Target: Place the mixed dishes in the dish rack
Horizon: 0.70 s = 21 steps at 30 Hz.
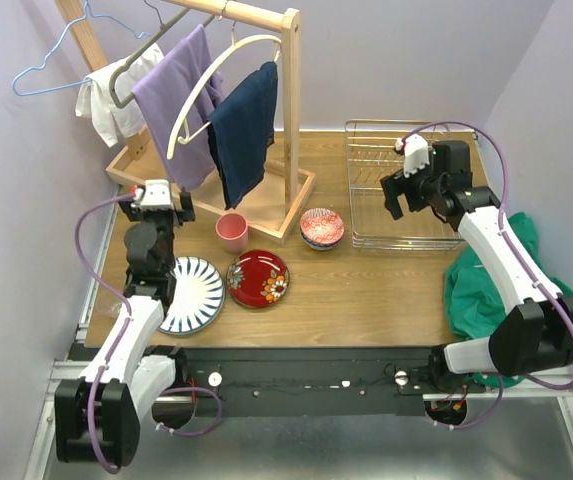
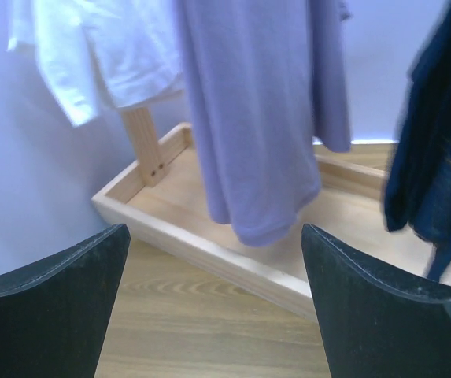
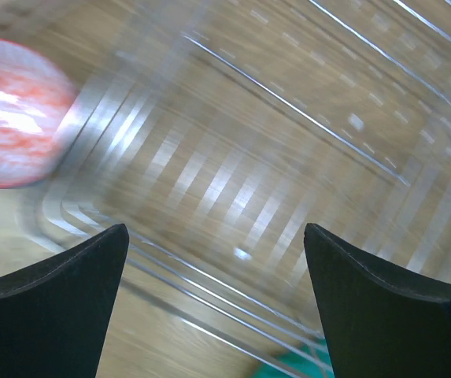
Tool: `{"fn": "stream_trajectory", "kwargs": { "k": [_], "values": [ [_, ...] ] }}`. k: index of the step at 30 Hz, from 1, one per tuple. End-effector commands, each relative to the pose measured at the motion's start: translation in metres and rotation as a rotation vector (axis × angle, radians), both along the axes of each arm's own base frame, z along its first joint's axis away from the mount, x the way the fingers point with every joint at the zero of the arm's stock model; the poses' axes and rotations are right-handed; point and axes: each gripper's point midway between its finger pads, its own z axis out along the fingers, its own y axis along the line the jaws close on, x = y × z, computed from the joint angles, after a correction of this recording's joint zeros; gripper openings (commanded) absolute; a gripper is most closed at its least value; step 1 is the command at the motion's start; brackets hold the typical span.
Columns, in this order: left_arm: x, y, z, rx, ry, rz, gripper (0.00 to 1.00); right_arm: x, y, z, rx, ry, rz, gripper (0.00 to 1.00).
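The silver wire dish rack (image 1: pixel 406 242) stands at the back right and I see nothing in it; its wires fill the right wrist view (image 3: pixel 288 102). My right gripper (image 1: pixel 400 198) hovers over the rack's left part, open and empty (image 3: pixel 217 299). The red-pink bowl (image 1: pixel 322 227) sits just left of the rack and shows blurred in the right wrist view (image 3: pixel 9 110). The pink cup (image 1: pixel 231 232), red floral plate (image 1: pixel 257 277) and blue-striped white plate (image 1: pixel 194 293) lie on the table. My left gripper (image 1: pixel 158 200) is open and empty (image 2: pixel 213 307), beyond the striped plate. The blue-white bowl is under the red-pink bowl.
A wooden clothes-rack tray (image 1: pixel 296 200) with hanging purple (image 1: pixel 176 100), navy (image 1: pixel 241 130) and white garments stands at the back left; the left wrist view shows its tray edge (image 2: pixel 209 252). A green cloth (image 1: pixel 486 280) lies at the right table edge under the right arm.
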Motion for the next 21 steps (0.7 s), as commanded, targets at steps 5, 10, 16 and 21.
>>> {"fn": "stream_trajectory", "kwargs": {
  "k": [5, 10, 16, 21],
  "values": [
    [-0.026, 0.059, -0.057, -0.152, 0.304, 0.182, 0.97, -0.007, 0.133, 0.074, 0.331, -0.117, 0.440, 0.67],
    [-0.027, 0.071, -0.070, -0.139, 0.338, 0.233, 0.88, 0.002, 0.189, 0.081, 0.417, -0.166, 0.550, 0.46],
    [-0.029, 0.069, -0.075, -0.159, 0.356, 0.227, 0.77, 0.014, 0.251, 0.066, 0.479, -0.172, 0.632, 0.01],
    [-0.033, 0.073, -0.087, -0.165, 0.388, 0.257, 0.35, 0.009, 0.294, 0.060, 0.504, -0.170, 0.724, 0.00]
  ]
}}
